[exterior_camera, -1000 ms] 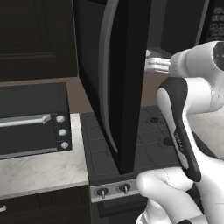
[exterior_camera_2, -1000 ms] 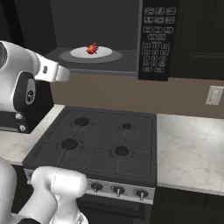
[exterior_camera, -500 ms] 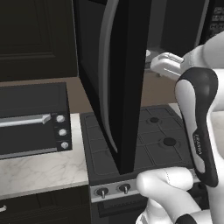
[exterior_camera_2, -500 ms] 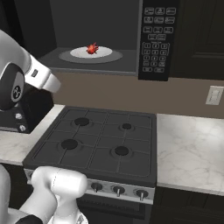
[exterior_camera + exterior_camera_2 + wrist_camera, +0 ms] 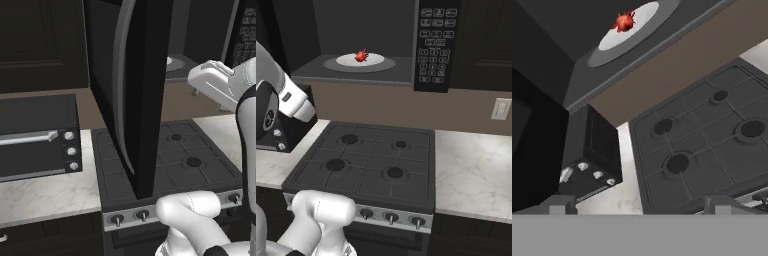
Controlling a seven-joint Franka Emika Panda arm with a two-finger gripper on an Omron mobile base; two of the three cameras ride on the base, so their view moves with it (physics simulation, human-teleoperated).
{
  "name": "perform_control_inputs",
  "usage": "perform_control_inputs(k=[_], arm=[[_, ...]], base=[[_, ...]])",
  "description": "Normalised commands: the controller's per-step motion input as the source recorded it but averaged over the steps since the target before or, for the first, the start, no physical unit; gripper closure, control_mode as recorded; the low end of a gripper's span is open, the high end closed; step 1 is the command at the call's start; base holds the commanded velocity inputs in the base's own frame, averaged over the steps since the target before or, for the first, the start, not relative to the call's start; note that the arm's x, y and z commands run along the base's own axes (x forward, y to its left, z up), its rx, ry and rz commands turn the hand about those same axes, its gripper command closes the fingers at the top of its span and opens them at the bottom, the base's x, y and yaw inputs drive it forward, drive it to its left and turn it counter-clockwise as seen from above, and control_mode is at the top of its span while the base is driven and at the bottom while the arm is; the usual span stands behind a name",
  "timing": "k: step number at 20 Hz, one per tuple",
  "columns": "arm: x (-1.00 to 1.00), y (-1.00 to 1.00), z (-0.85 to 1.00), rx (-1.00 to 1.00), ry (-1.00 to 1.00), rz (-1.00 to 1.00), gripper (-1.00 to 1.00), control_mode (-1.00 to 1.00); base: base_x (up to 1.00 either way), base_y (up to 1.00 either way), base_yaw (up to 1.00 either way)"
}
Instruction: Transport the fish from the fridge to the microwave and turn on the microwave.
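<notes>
Dark cabinets backed the left base view, where a marble bench (image 5: 45,192) carried a small toaster oven (image 5: 37,137) beside the stove (image 5: 175,165), and the microwave's open door (image 5: 132,95) stood edge-on in front of the camera, its curved grey handle running down it; part of the turntable plate (image 5: 169,61) showed past the door. From the right base view, the microwave (image 5: 401,45) hung open above the stove, and the fish (image 5: 361,55) lay on the white plate (image 5: 376,61) inside the cavity, with the keypad (image 5: 433,45) to its right. Seen from the hand view, the fish (image 5: 624,22) sat on the plate well apart from the jaws, which stood released and empty, their tips at the bottom edge above the stove burners. Judged from these pictures, the carrying part looked done: the fish was in the microwave and nothing was held. What seemed left was to swing the door shut and press a start button on the keypad; neither looked begun.
</notes>
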Motion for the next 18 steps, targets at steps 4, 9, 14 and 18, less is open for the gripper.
perform_control_inputs(k=[4,9,14,18], arm=[[-0.40,0.08,-0.03,0.20,0.02,0.06,-1.00,-1.00],[-0.42,0.14,-0.07,0.21,0.00,0.08,-1.00,-1.00],[-0.40,0.18,-0.07,0.18,0.00,0.08,-1.00,-1.00],[-0.39,0.23,-0.05,0.17,0.00,0.04,-1.00,-1.00]], base=[[0.00,0.00,0.00],[0.00,0.00,0.00],[0.00,0.00,0.00],[0.00,0.00,0.00]])
